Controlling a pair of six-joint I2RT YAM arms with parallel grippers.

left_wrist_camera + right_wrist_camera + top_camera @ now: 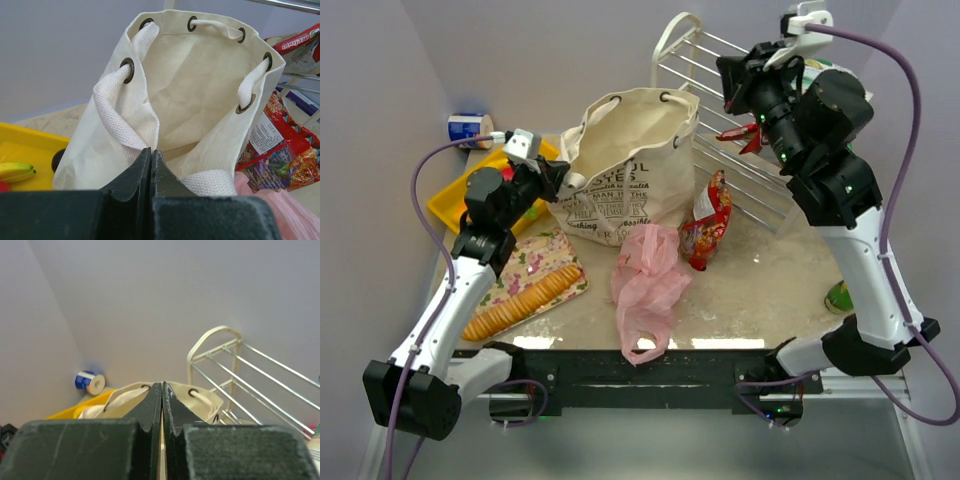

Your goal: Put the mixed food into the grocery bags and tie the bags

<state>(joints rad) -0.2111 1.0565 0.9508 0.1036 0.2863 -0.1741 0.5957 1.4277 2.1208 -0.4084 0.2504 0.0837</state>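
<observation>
Two pincers show in our views, both pressed together, and we see the tote's rim pinched in the left one. Our left pincer [151,152] sits at the near rim of the tote [200,100], just beside a rope handle [112,112]. The tote stands upright and open on the desk [770,270]. Our right pincer [162,387] hangs raised over the rack [740,170]. We see the pink bag [645,280] crumpled in front of the tote, the red packet [708,220] just beside both, and a banana [15,171] in the yellow tray [30,150].
</observation>
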